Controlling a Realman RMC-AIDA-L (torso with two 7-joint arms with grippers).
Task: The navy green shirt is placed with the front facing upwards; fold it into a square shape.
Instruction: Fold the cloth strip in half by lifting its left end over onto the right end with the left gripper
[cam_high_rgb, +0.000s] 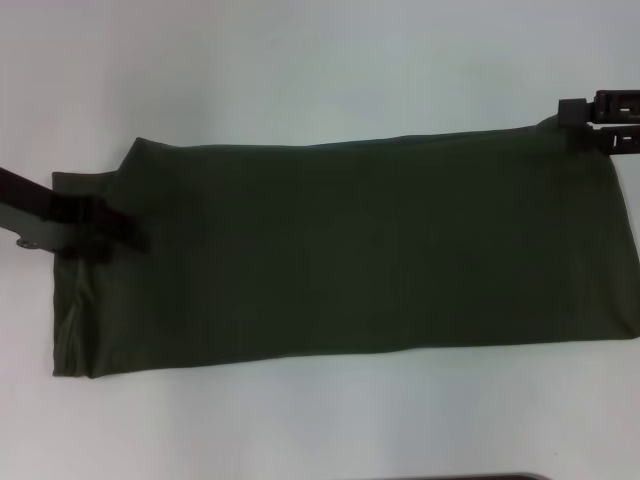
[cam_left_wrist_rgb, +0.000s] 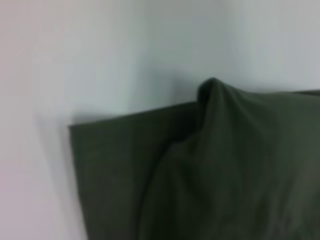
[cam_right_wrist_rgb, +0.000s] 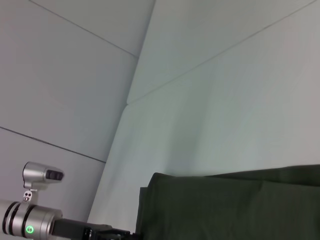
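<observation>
The navy green shirt (cam_high_rgb: 350, 250) lies folded into a long dark band across the white table (cam_high_rgb: 300, 70), plain side up, with no lettering showing. My left gripper (cam_high_rgb: 125, 232) rests over the band's left end, where an upper layer sits on a wider lower one. The left wrist view shows the shirt (cam_left_wrist_rgb: 225, 175) rising into a small peak at that far corner. My right gripper (cam_high_rgb: 590, 120) is at the band's far right corner, touching or just above the cloth. The right wrist view shows the shirt's (cam_right_wrist_rgb: 240, 205) layered end and the left gripper (cam_right_wrist_rgb: 95, 232) beside it.
White table surface surrounds the cloth on the far and near sides. The shirt's right end runs to the head view's right edge. A dark strip (cam_high_rgb: 460, 477) shows at the bottom edge of the head view. The left arm's silver wrist (cam_right_wrist_rgb: 25, 222) shows a green light.
</observation>
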